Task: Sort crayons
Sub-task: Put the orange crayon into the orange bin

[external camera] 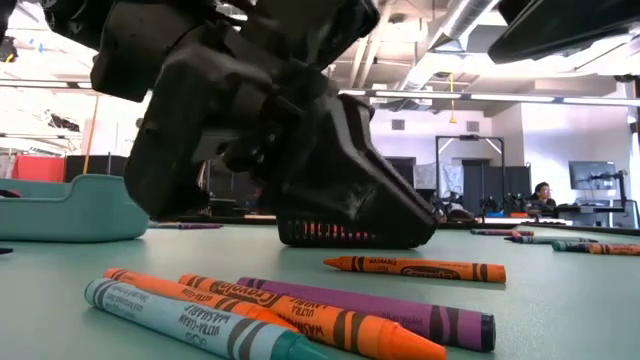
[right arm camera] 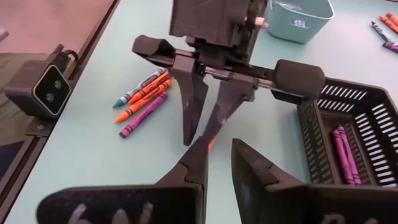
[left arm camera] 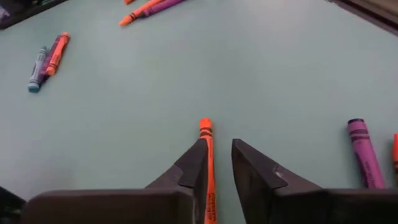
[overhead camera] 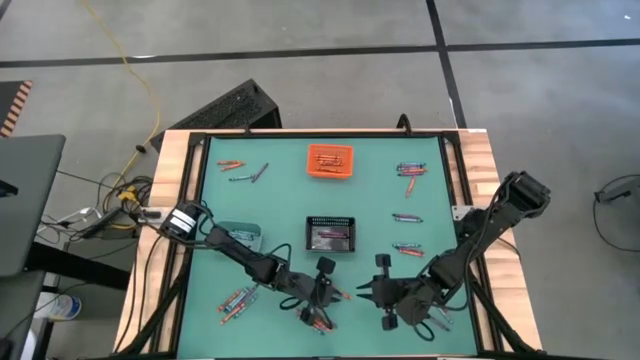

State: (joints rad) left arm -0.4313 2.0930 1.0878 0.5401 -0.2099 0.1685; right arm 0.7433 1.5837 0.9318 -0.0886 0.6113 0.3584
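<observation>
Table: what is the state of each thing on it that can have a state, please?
left tool, open, astride an orange crayon lying flat
right tool, open, empty
orange bin, upright, holds orange crayons
black bin, upright, holds purple crayons
teal bin, upright, contents unclear

Orange, purple and blue crayons (external camera: 300,310) on teal table (overhead camera: 285,205); bin (overhead camera: 331,161) seemingly orange.

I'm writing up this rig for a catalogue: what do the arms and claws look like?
Both arms are dark, jointed, near-black links with black cables running along them. The left arm has a white band near its base. Each claw, left claw and right claw, has two matte black, wedge-shaped fingers tapering to points, hung from a crossbar.
</observation>
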